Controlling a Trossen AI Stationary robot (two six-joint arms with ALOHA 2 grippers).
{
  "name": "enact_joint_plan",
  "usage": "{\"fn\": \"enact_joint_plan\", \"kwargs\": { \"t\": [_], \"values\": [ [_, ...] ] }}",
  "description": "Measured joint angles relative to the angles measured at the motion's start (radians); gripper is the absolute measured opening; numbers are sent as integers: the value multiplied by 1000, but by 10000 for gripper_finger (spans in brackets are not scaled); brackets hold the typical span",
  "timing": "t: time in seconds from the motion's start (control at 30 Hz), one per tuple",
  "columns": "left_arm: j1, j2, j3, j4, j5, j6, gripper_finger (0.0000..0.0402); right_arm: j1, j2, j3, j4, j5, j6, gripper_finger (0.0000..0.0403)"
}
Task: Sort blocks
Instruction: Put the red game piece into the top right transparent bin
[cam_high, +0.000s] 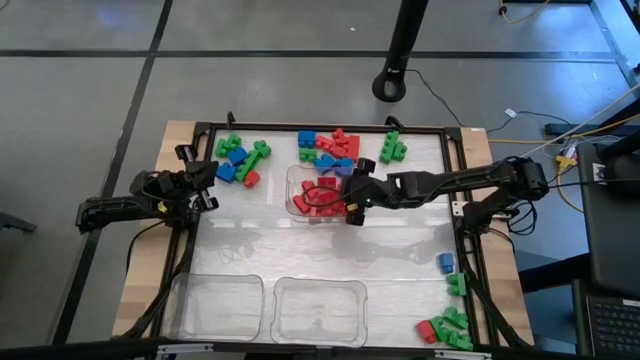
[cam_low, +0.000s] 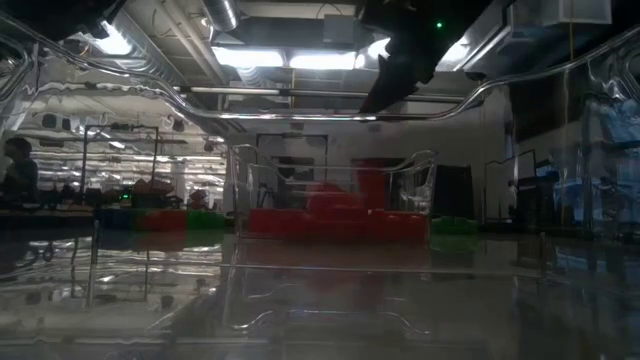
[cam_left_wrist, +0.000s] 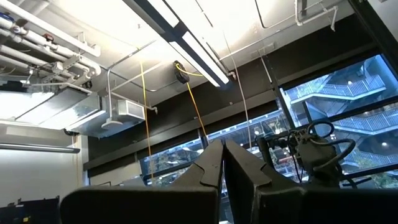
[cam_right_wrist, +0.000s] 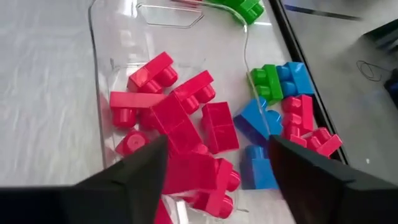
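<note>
Desk (cam_high: 330, 255) of pale white, grey floor around it, cables at right.
Red blocks (cam_right_wrist: 177, 137) lie jumbled, axes mixed, in the centre tray (cam_high: 292, 185); right pincer (cam_high: 352, 208) spread above them; left pincer (cam_high: 207, 185), far left, pressed together.

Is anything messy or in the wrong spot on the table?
Nothing is spilled or broken. The tray under the open right gripper holds only red blocks, but many unsorted blocks lie beside it, and more sit at two table corners. Two trays look empty.
</note>
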Motion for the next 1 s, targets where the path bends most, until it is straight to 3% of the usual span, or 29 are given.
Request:
{"fn": "enact_joint_plan", "kwargs": {
  "t": [0.17,0.37,0.63,1.0],
  "values": [
    [0,0,0,0,0,0,6,6,-14,0,-10,-104,9,331],
    [0,0,0,-3,0,1,6,98,-68,1,-162,-198,166,341],
    [0,0,0,-7,0,0,6,369,-94,1,-301,-216,516,342],
    [0,0,0,-7,0,0,6,729,-64,1,-302,-176,1105,342]
  ]
}}
